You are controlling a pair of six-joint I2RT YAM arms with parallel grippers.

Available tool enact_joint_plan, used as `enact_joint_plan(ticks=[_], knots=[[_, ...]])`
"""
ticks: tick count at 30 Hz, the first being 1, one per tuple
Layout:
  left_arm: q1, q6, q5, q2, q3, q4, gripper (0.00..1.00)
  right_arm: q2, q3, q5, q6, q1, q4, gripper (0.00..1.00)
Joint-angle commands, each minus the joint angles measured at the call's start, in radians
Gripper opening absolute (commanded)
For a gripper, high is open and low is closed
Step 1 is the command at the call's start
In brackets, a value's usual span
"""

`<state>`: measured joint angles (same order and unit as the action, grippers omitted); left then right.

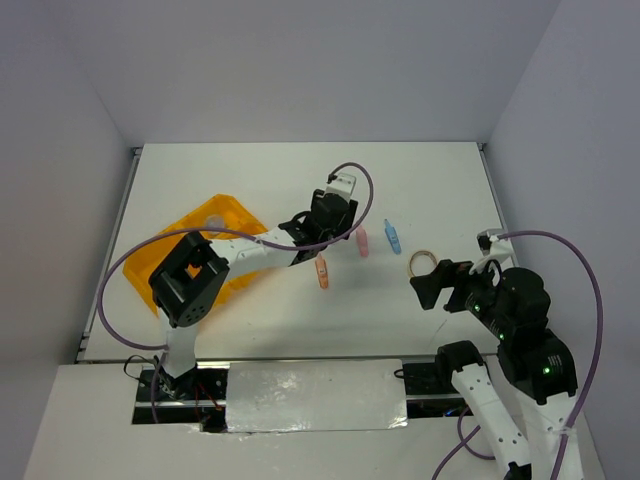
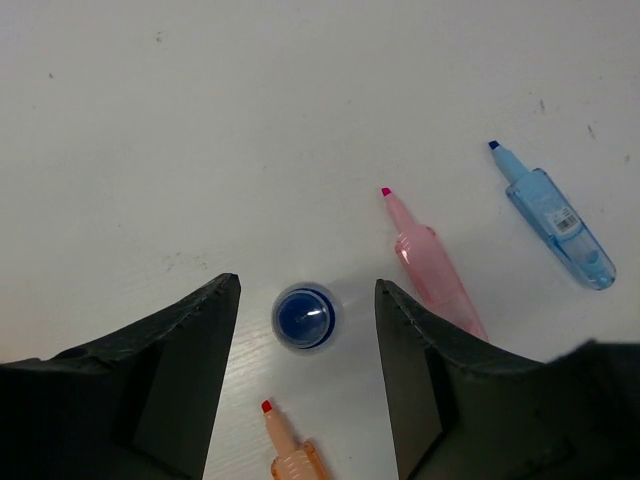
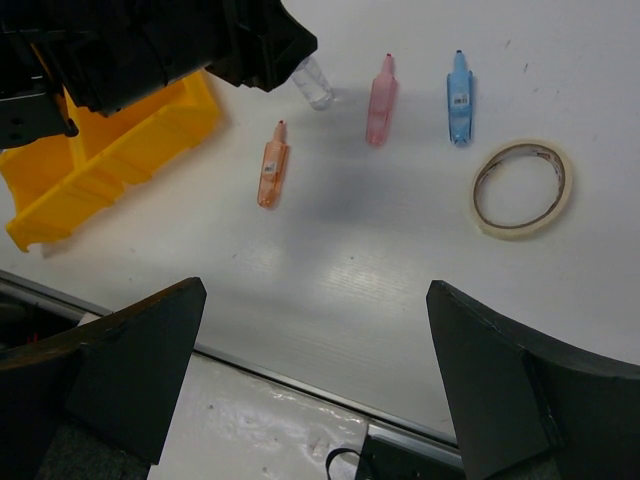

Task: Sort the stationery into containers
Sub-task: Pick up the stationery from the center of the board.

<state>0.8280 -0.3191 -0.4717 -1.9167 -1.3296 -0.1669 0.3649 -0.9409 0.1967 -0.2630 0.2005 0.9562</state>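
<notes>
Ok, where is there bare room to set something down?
Bare: the far strip of table behind the tray and the middle row, and the near strip between orange pen and front edge. Crowded: that middle row, where the open left gripper straddles the tube beside pink pen, blue pen and tape ring.

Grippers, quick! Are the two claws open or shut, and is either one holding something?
Left gripper: open, straddling the blue-capped tube, not gripping it.
Right gripper: open, holding nothing.
</notes>
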Motion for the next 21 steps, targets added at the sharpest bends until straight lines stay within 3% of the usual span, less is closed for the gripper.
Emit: enact_joint_plan(ticks=[1, 3, 6, 7, 9, 13, 18, 21], knots=[[-0.012, -0.014, 0.007, -0.013, 0.015, -0.068, 0.69, 0.020, 0.002, 0.009, 0.015, 0.005, -0.060, 1.00], [-0.013, -0.017, 0.013, -0.010, 0.032, -0.074, 0.69, 0.026, 0.004, 0.010, 0.015, 0.007, -0.063, 1.00], [-0.017, -0.020, 0.022, -0.007, 0.049, -0.091, 0.56, 0.032, 0.008, 0.010, 0.013, 0.007, -0.073, 1.00], [-0.018, -0.018, 0.025, -0.007, 0.050, -0.092, 0.45, 0.034, 0.011, 0.013, 0.013, 0.007, -0.073, 1.00], [-0.023, -0.020, 0.033, -0.015, 0.041, -0.082, 0.34, 0.037, 0.014, 0.014, 0.011, 0.007, -0.077, 1.00], [-0.024, -0.023, 0.038, -0.002, 0.024, -0.034, 0.00, 0.040, 0.022, 0.015, 0.008, 0.007, -0.085, 1.00], [-0.023, -0.063, 0.091, 0.143, 0.075, 0.033, 0.00, 0.045, 0.028, 0.069, -0.013, 0.007, -0.114, 1.00], [-0.024, -0.071, 0.349, 0.316, 0.047, 0.178, 0.00, 0.049, 0.068, 0.235, -0.060, 0.005, -0.236, 1.00]])
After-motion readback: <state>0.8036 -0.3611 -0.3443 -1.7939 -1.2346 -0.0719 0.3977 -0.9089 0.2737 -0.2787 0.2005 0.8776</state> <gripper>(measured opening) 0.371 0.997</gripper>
